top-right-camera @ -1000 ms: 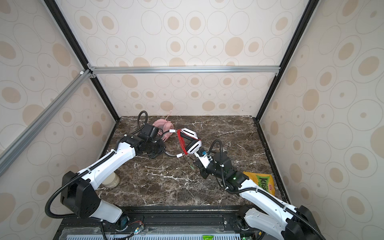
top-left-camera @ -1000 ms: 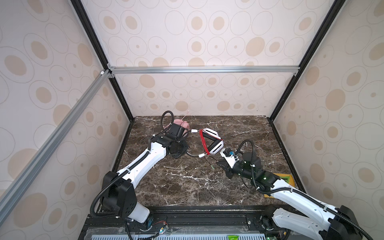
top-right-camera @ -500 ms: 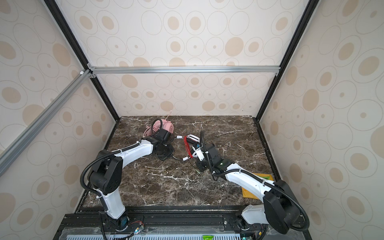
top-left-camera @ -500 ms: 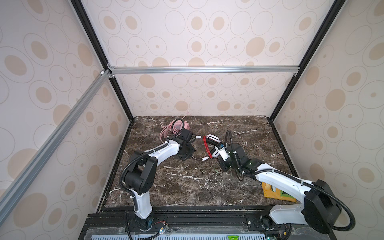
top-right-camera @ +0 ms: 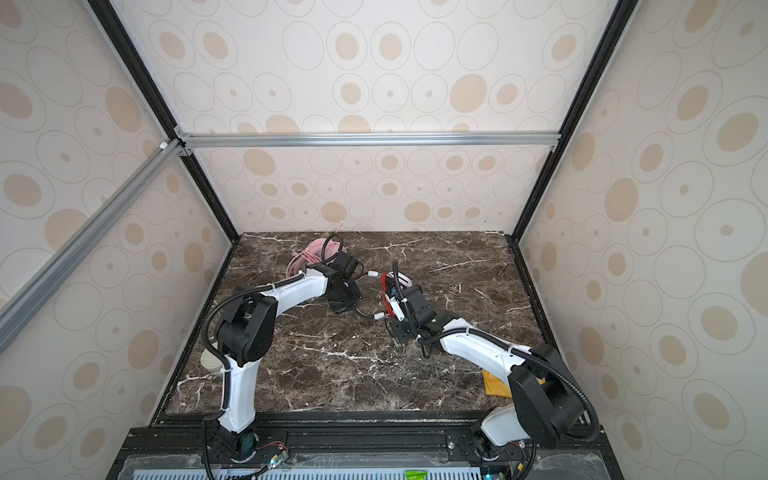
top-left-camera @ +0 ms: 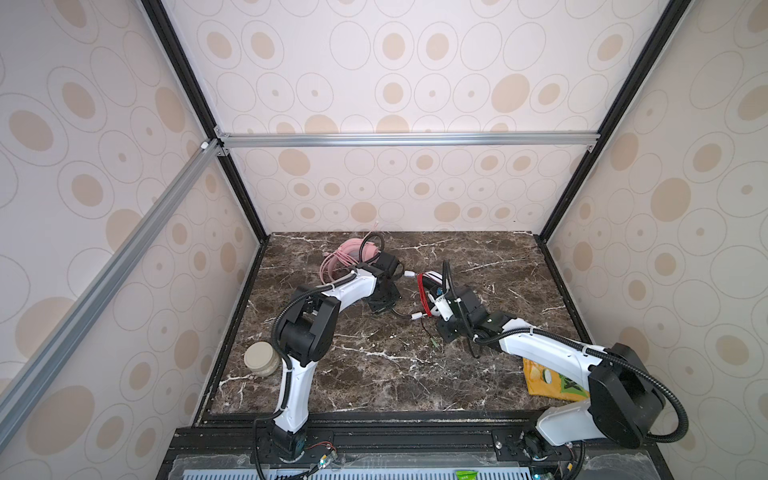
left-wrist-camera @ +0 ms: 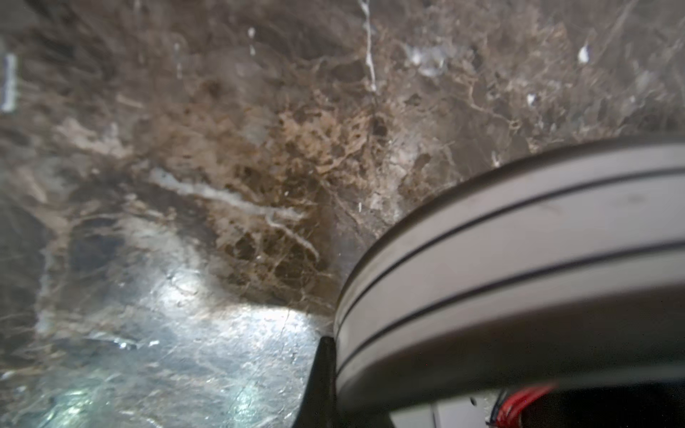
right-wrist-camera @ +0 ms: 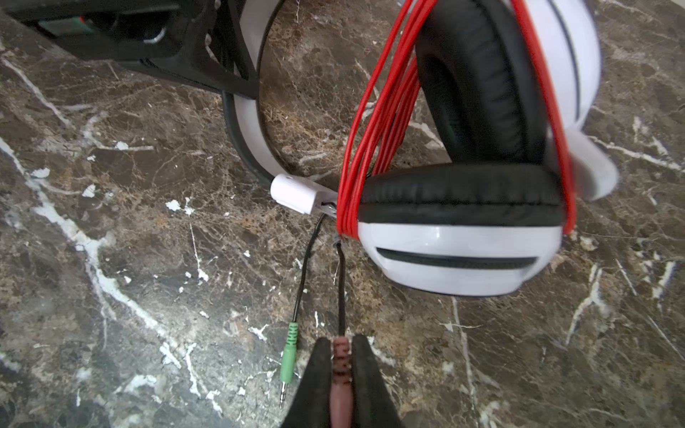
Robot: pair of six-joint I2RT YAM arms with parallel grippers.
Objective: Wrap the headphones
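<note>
On the marble table [top-left-camera: 374,374], the white headset [right-wrist-camera: 463,259] lies mid-table between the two arms. The pink headset [top-left-camera: 345,259] sits at the back left, partly hidden by the left arm. The left gripper [right-wrist-camera: 240,80] is clamped on the white headset's headband [right-wrist-camera: 252,140]. Red cable [right-wrist-camera: 370,129] is looped many times round the ear cups. The right gripper [right-wrist-camera: 341,370] pinches the pink plug [right-wrist-camera: 341,355]. The green plug [right-wrist-camera: 290,355] lies loose just beside it.

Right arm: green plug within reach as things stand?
Probably yes. The green plug lies bare on the marble table just beside the right pincer, nothing over it. But that pincer is shut on the pink plug, so it must release first.
</note>
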